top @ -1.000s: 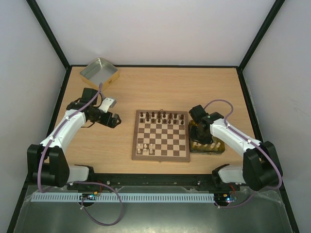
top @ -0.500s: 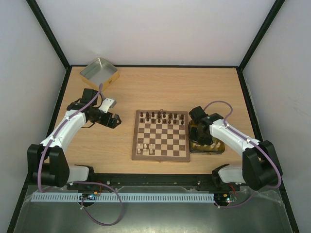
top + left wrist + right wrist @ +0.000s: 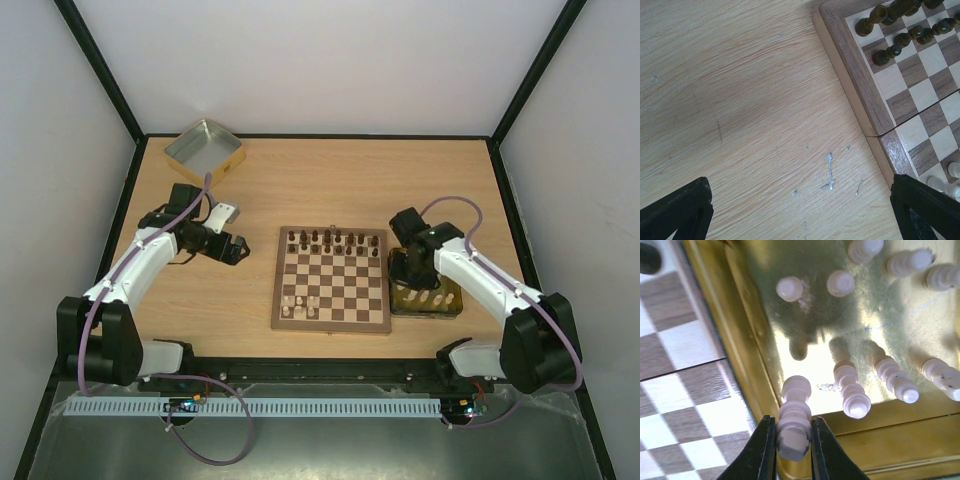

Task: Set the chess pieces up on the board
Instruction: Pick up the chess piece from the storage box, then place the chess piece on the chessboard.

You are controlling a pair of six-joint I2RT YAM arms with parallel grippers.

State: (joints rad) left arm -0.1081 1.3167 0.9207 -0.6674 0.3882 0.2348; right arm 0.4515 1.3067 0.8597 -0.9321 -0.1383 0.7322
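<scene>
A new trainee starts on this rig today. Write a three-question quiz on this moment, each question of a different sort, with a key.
1. True or false: the right gripper holds nothing.
2. Where on the board do the dark chess pieces stand? A) the near rows B) the far rows C) the middle rows
3. Fill in: the left gripper, jaws open, hovers over the bare ____ to the left of the board.

Key
1. False: it is shut on a pale cream chess piece over the rim of the gold tin tray.
2. B
3. table
</scene>
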